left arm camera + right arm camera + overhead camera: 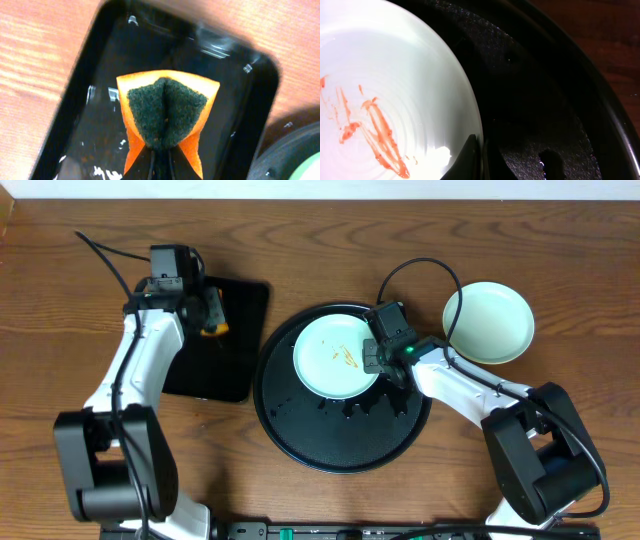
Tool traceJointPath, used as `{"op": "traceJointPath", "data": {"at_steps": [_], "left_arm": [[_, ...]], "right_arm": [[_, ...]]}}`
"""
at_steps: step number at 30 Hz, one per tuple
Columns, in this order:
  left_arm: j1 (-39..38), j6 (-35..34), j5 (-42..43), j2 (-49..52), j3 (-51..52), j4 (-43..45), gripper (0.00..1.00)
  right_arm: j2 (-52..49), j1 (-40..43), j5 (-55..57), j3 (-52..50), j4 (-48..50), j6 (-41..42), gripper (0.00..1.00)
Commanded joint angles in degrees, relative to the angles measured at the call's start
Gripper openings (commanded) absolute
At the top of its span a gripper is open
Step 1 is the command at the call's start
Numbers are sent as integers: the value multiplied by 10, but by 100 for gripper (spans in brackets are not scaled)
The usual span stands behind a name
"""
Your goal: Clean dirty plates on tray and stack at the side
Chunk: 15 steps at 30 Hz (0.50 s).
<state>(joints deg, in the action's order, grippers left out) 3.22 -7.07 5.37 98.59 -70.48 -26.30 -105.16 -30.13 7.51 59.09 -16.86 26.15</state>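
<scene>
Left gripper (210,315): clamped down narrow on the sponge (165,112), so hard it's folded into a V, green scrubby side facing up, orange showing round the edges.
Sponge spot: hanging over the rectangular tray (215,100), roughly mid-tray in the wrist view.
Rectangular tray: glossy black with wet-looking glints inside, sitting left of the round tray (340,445) and just beside it.
Right gripper (481,162): jaws narrow, pinching the right-hand rim of the mint plate (395,75).
Mint plate: inside the round tray, pushed toward its far part; can't tell if lifted at the pinched edge or lying flat.
Smears (375,130): orange-red streaks near the middle of the mint plate, clear as day from the right wrist, tiny from overhead.
Round tray: big, black, raised rim, near half bare apart from a few shiny flecks.
Second plate (490,325): off the tray, on the tabletop (80,330) to the far right, just beside the round tray's rim. Pale mint inside, yellowish edge on its left side; one plate or a stack, can't tell.
</scene>
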Motion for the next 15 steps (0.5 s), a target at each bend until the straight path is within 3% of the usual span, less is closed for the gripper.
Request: {"op": "traceJointPath", "data": {"at_steps": [1, 15], "left_arm": [[0, 36, -8, -50, -2, 27, 7], [0, 86, -35, -160, -2, 116, 7]], "right_arm": [[-5, 4, 17, 9, -3, 4, 1], [-5, 4, 17, 9, -3, 4, 1]]}}
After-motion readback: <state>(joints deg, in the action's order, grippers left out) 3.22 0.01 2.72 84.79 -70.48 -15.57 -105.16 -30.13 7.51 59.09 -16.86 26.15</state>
